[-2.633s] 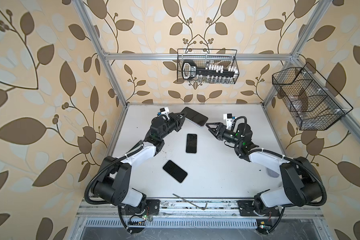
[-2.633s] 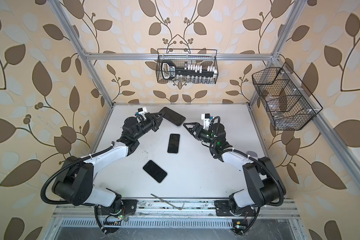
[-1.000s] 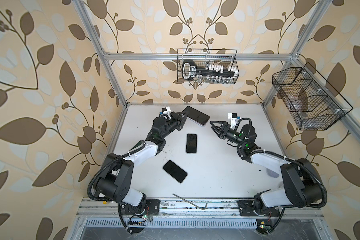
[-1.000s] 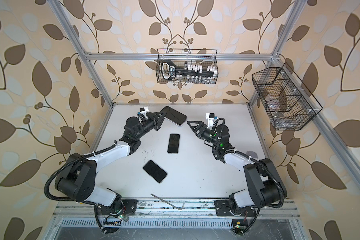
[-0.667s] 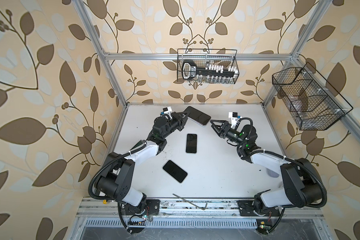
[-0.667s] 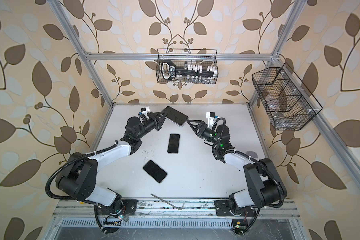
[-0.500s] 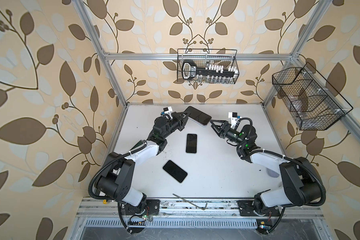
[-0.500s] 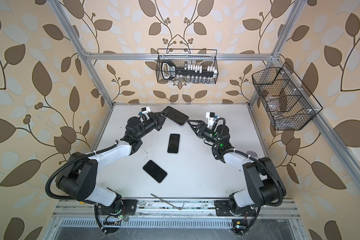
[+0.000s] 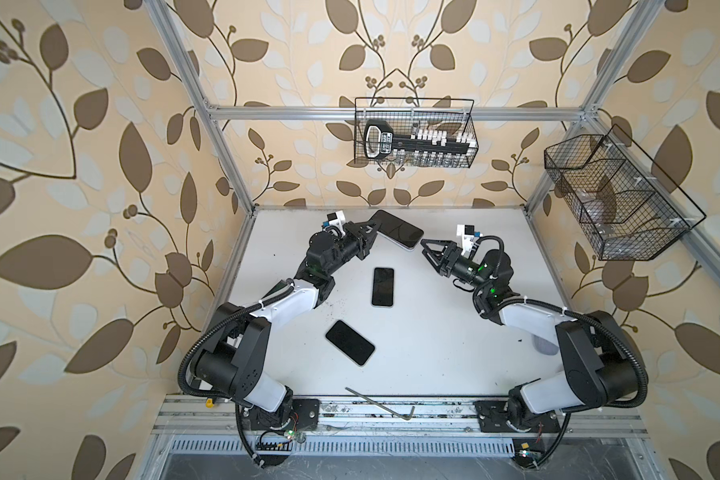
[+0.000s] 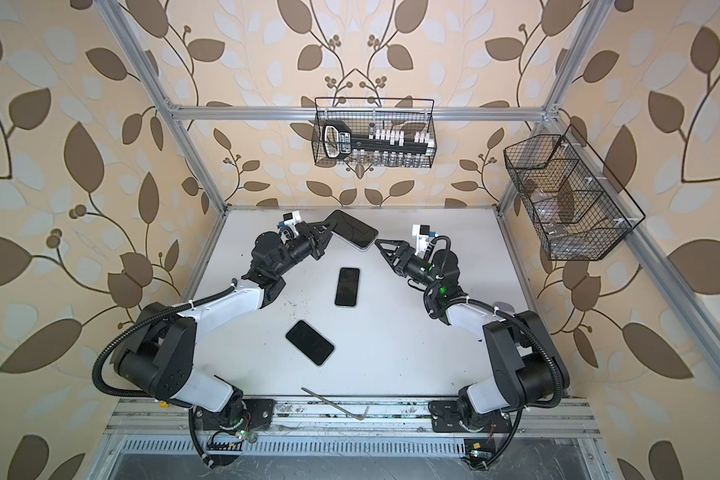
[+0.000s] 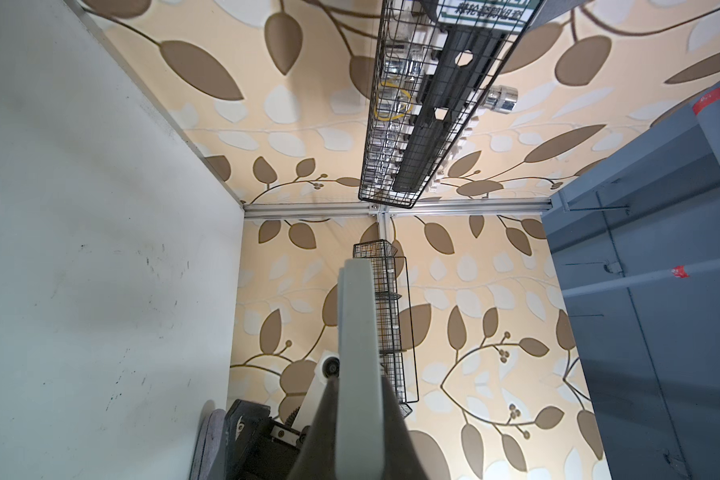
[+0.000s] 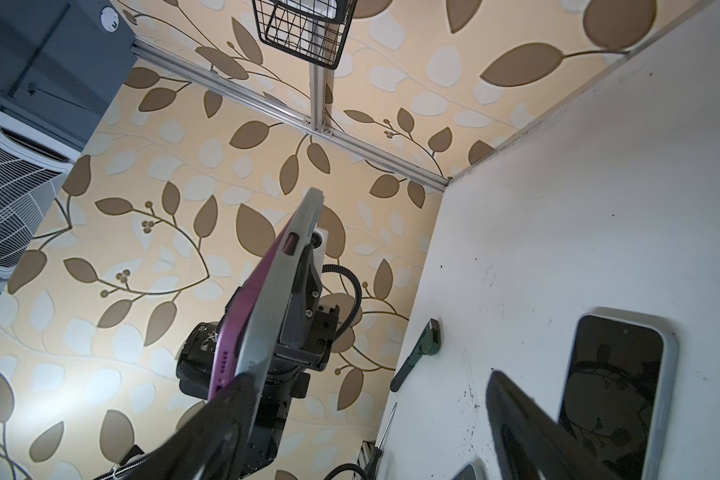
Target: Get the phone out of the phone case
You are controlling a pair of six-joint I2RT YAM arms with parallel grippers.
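My left gripper [image 9: 371, 233] [image 10: 327, 232] is shut on one end of the phone in its phone case [image 9: 396, 228] [image 10: 353, 228] and holds it tilted above the back of the table. In the left wrist view the grey case edge [image 11: 358, 353] runs out from between the jaws of the left gripper [image 11: 360, 436]. In the right wrist view the purple phone edge [image 12: 242, 328] shows beside the grey case [image 12: 273, 299]. My right gripper [image 9: 427, 248] [image 10: 381, 248] [image 12: 371, 428] stands open at the phone's free end, with one fingertip [image 12: 225, 415] against that corner.
Two other dark phones lie flat on the white table [image 9: 454, 357], one at the centre [image 9: 383, 286] [image 10: 347, 286] [image 12: 616, 374] and one nearer the front [image 9: 350, 343] [image 10: 309, 343]. An Allen key [image 9: 379, 405] lies at the front edge. Wire baskets [image 9: 414, 139] [image 9: 616, 199] hang on the walls.
My right gripper has shifted only slightly back and rightward, staying at the free end of the held phone, still open. My left gripper has kept its grip and shifted only slightly.
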